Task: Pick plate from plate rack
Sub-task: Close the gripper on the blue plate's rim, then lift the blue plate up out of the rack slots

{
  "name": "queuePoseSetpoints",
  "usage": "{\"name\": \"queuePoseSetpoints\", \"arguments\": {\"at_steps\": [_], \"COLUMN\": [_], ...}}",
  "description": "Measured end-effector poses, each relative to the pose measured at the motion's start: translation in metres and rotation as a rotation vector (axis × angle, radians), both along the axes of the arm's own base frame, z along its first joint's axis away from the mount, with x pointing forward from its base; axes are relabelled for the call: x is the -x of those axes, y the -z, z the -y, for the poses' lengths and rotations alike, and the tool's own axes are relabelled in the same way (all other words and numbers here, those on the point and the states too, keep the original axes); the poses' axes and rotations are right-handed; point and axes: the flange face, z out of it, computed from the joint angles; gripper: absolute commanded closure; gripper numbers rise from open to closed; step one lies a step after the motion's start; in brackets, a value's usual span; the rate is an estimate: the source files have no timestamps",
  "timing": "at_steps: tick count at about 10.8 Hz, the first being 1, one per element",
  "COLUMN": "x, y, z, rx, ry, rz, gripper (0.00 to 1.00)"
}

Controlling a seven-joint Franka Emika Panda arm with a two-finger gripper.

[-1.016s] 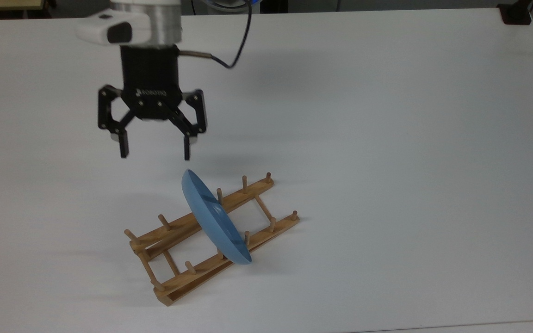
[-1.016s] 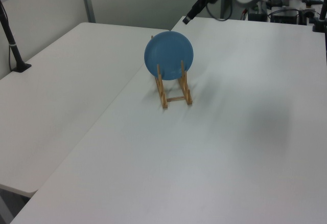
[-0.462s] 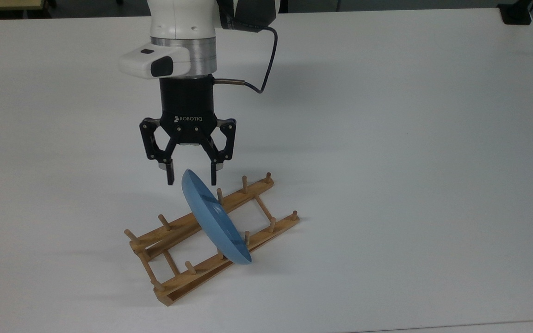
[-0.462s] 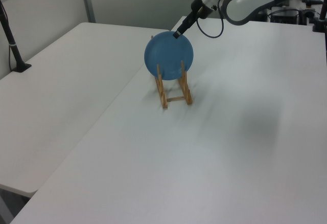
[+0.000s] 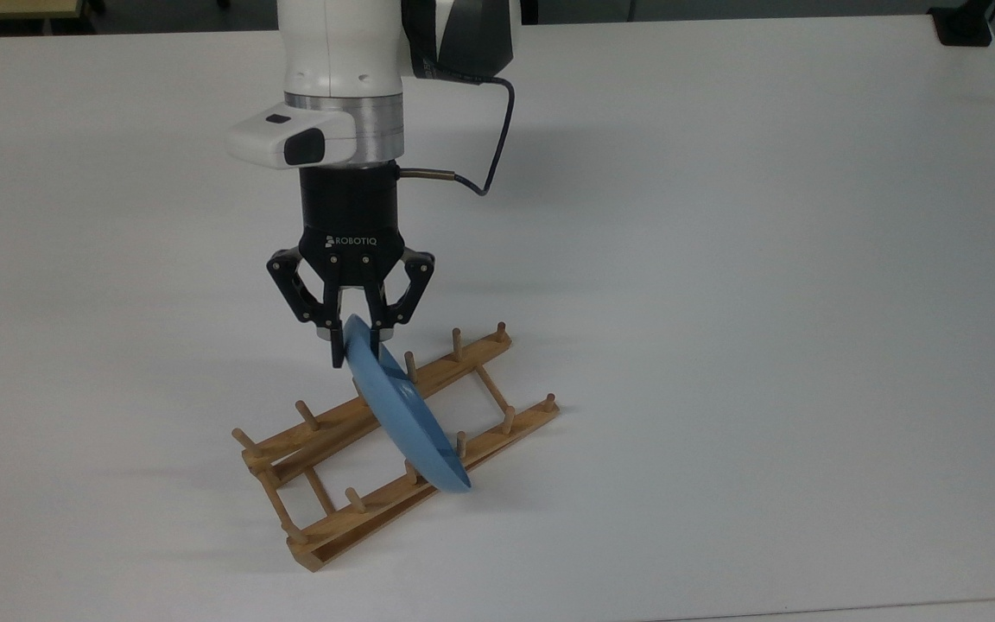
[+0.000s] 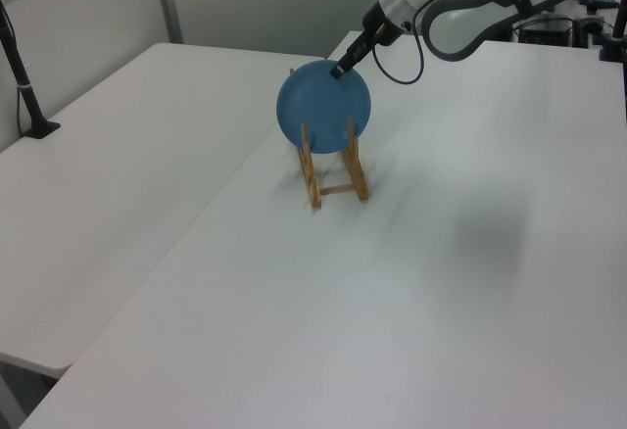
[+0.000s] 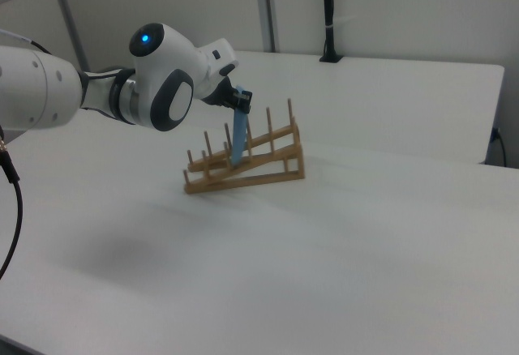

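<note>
One end effector [image 5: 358, 344]: we are seeing its fingers pinching the plate's top rim.
Plate [image 5: 407, 415]: we are finding it standing on edge between pegs of the plate rack [image 5: 338, 518].
Counter [image 5: 765, 302]: carrying the rack.

- Top view: the arm [image 5: 342, 52] is cut off by the top edge above the wrist; its upper links are out of frame.
- Top view: the plate [image 5: 402, 410] covers the stretch of both rails of the plate rack [image 5: 351, 510] behind it, pegs there included.
- Top view: the upper rim of the plate sits between the fingers of the gripper [image 5: 358, 345]; actual contact cannot be confirmed.
- Left view: the plate [image 6: 321, 106] hides the rear part of the plate rack [image 6: 333, 179]; the gripper [image 6: 340, 69] is visible at the plate's upper rim.
- Right view: the arm [image 7: 49, 87] is cut off by the right view's left edge; the gripper [image 7: 240, 99] is largely hidden behind the wrist housing.
- Right view: the plate [image 7: 238, 140] is edge-on, its faces not visible.
</note>
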Motion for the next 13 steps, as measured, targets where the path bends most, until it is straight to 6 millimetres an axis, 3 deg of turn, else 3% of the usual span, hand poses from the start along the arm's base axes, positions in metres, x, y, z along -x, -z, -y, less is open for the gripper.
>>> {"name": "queuePoseSetpoints", "arguments": {"at_steps": [4,8,11,13], "x": [-0.001,0.014,0.063,0.105], "y": [-0.011,-0.073,-0.128,-0.148], "z": [0.015,0.037,0.064,0.092], "rx": [0.002,-0.019,-0.093,-0.13], "ry": [0.021,0.064,0.075,-0.035], "rz": [0.022,0.06,-0.264,-0.495], "gripper": [1.0,1.0,1.0,1.0]}}
